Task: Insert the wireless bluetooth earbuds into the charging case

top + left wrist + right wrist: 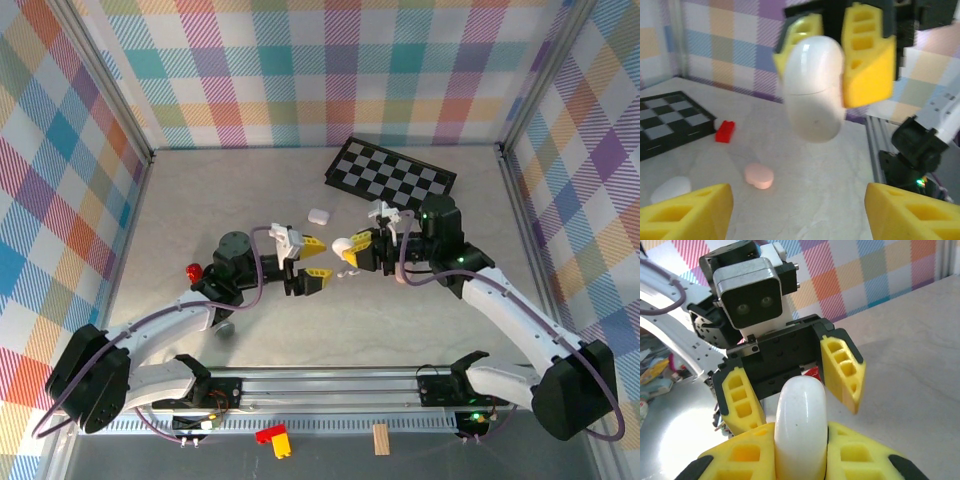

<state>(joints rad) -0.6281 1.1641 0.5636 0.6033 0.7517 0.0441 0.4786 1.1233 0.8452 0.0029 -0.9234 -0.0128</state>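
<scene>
My right gripper is shut on a closed white charging case, holding it off the table with its rounded end pointing at my left gripper. In the left wrist view the case hangs above and beyond my own fingertips, which stand wide apart with nothing between them. In the right wrist view the left gripper's yellow fingers flank the case's far end without touching it. Something tiny and white lies on the table under the grippers, too small to tell whether it is any earbud or pair of earbuds.
A pink case and a second white case lie on the table, the white one behind the grippers. A red block sits beside the checkerboard. Plaid walls enclose the table.
</scene>
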